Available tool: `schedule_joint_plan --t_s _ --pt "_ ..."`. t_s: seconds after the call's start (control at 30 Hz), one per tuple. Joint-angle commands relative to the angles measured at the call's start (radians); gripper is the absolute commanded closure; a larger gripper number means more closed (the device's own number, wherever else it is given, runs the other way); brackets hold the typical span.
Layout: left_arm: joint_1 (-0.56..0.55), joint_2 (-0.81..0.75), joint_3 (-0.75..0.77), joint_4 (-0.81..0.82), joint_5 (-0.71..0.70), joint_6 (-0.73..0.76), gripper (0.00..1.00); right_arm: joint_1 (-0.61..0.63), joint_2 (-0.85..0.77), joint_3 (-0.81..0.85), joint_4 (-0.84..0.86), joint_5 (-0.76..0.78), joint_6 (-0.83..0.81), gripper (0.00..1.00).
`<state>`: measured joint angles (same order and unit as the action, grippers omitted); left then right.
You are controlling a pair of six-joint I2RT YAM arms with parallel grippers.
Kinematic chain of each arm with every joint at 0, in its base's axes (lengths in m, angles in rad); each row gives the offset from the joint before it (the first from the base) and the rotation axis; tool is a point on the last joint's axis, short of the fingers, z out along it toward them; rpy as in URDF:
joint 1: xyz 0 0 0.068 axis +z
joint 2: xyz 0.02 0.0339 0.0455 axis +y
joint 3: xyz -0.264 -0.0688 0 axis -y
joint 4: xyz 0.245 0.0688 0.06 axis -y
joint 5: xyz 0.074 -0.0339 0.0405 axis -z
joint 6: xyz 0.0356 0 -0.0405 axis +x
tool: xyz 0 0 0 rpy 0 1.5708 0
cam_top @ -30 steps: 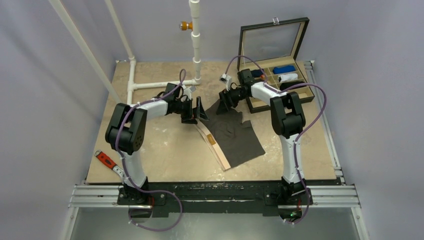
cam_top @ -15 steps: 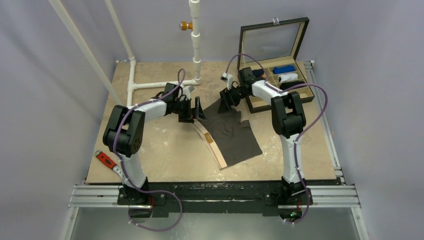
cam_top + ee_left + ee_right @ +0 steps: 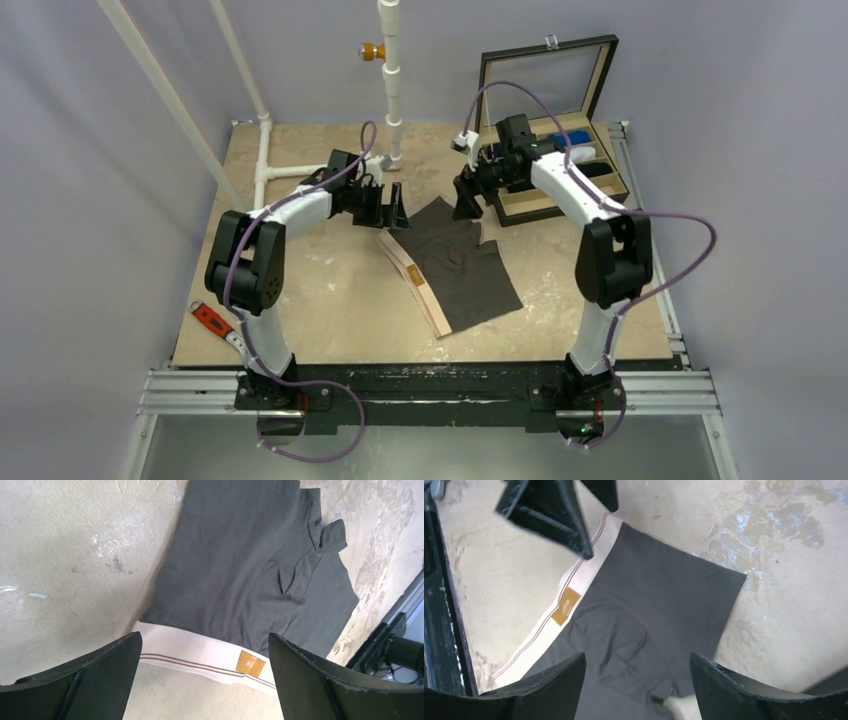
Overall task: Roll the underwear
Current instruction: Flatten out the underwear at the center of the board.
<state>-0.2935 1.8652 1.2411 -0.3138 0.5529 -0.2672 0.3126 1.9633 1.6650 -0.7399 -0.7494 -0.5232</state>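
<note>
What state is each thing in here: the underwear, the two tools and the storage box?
underwear, spread out flat, not yet rolled, a few wrinkles near the middle
left tool, open, holding nothing
right tool, open, holding nothing
storage box, lid standing open

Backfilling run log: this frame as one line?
underwear: spread out, unrolled | left jaws: open, empty | right jaws: open, empty | roll: not started

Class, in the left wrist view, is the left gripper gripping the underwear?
No: the left gripper is open, with the underwear lying spread flat below it.
</note>
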Motion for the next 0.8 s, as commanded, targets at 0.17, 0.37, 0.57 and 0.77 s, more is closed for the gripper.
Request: schedule_joint_plan --t_s 0.17,0.37,0.57,0.77 --pt "0.005 -0.231 0.002 -0.076 -0.007 0.241 0.04 -0.002 -0.363 -0.369 -0.165 0.278 -0.287 0.26" --pt "-0.054 -0.426 -0.08 -0.196 -0.051 0.444 0.05 0.003 -0.621 -0.66 -0.106 0.453 -0.393 0.29" --pt "-0.164 -0.544 -0.143 -0.24 -0.146 0.527 0.05 0.007 -0.763 -0.874 -0.042 0.512 -0.46 0.33" --pt "-0.191 -0.566 -0.174 -0.24 -0.162 0.544 0.06 0.02 -0.762 -0.95 0.045 0.525 -0.47 0.37"
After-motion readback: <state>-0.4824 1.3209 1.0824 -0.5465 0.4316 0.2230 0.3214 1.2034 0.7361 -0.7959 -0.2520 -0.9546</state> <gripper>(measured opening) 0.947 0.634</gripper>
